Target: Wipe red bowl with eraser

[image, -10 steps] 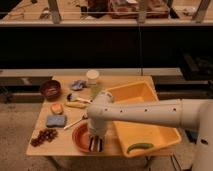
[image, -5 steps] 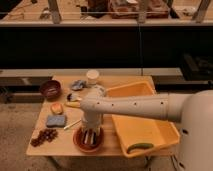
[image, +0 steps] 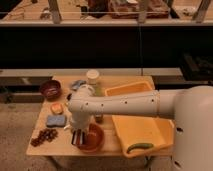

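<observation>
Gripper [image: 78, 136] low at left rim of red bowl [image: 95, 141], front of table [image: 112, 147], beside yellow bin [image: 150, 135]. Eraser [image: 78, 137] seemingly pinched in fingers. Step: wiping, probably mid-stroke. Next: sweep across inside, keep light downward pressure, avoid tipping bowl.

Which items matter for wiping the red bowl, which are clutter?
Job: red bowl; eraser, at the bowl's left rim; gripper directly over it.

Clutter: maroon bowl, blue sponge, grapes, white cup, yellow bin.
</observation>
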You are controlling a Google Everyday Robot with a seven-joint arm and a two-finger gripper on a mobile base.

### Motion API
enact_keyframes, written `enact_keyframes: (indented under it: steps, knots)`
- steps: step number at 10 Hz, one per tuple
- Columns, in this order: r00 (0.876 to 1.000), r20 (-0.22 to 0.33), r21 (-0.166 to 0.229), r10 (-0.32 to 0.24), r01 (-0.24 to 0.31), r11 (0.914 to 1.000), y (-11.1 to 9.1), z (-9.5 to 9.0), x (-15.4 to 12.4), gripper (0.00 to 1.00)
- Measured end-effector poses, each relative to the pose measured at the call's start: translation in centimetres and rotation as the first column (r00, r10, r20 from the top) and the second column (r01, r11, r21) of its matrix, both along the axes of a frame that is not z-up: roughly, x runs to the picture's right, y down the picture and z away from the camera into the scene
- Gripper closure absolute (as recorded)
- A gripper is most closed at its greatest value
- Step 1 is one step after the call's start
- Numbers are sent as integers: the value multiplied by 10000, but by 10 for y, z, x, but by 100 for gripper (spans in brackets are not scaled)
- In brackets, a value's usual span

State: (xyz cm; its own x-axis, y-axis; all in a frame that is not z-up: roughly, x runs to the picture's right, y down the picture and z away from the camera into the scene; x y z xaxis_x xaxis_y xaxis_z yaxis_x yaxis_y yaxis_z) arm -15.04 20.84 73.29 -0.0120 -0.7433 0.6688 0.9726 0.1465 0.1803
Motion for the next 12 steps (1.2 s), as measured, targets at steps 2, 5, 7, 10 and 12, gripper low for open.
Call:
enact_keyframes:
  steps: [2,5,7,10,12]
  knots:
    - [9990,386,-115,-215,220,9997,15,-11,-8,100]
    - [9974,546,-423,-478,502,9978,41,-22,-3,100]
    - [9989,269,-564,-395,410,9976,47,-24,21,100]
    - [9986,-522,-664,51,-86,9978,48,-25,76,100]
    - [9929,-1127,-765,386,-474,9959,50,-19,109,100]
